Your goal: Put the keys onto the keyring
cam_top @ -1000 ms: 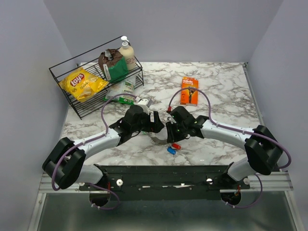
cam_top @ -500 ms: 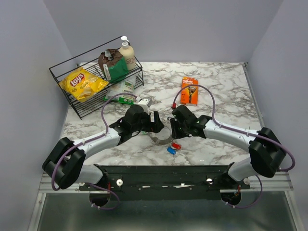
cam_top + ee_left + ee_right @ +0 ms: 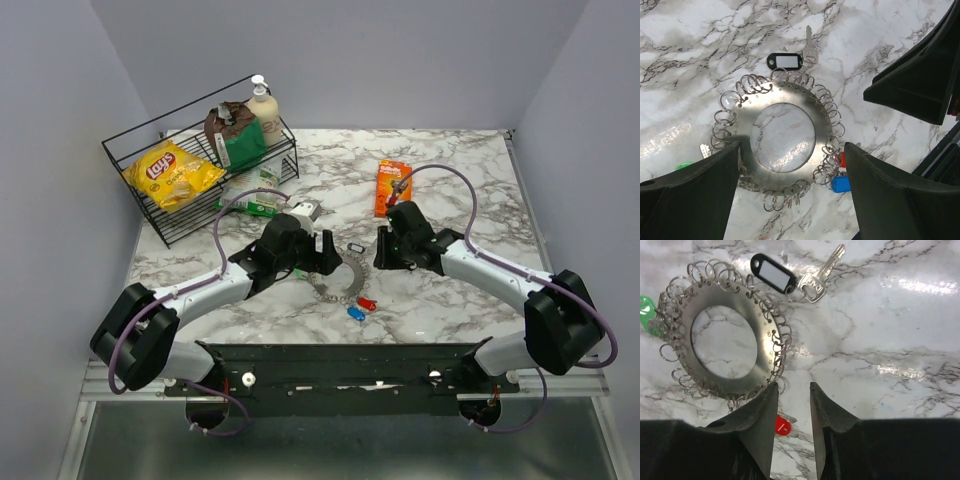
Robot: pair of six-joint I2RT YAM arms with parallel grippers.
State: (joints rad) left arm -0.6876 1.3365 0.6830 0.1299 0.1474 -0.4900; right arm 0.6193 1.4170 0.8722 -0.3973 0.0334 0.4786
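Note:
The keyring (image 3: 782,97) lies flat on the marble, a silver disc fringed with small wire rings; it also shows as the keyring (image 3: 342,283) and the keyring (image 3: 766,335). My left gripper (image 3: 792,147) (image 3: 328,262) is open, one finger on each side of the ring, not touching it. My right gripper (image 3: 792,390) (image 3: 382,252) hovers just right of the ring, jaws narrowly parted with nothing between them. The red key (image 3: 782,426) (image 3: 367,302) and blue key (image 3: 840,184) (image 3: 354,313) sit at the ring's near edge, and the green key (image 3: 646,307) (image 3: 684,165) at its left edge.
A silver key on a black tag (image 3: 355,248) (image 3: 785,61) lies just beyond the ring. A wire basket (image 3: 130,150) at the back left holds a chips bag (image 3: 172,172) and a lotion bottle (image 3: 264,105). An orange razor pack (image 3: 392,187) lies behind the right arm.
My right gripper has drawn back from the keyring, up and to the right, uncovering the black-tagged key. The left gripper has stayed over the ring.

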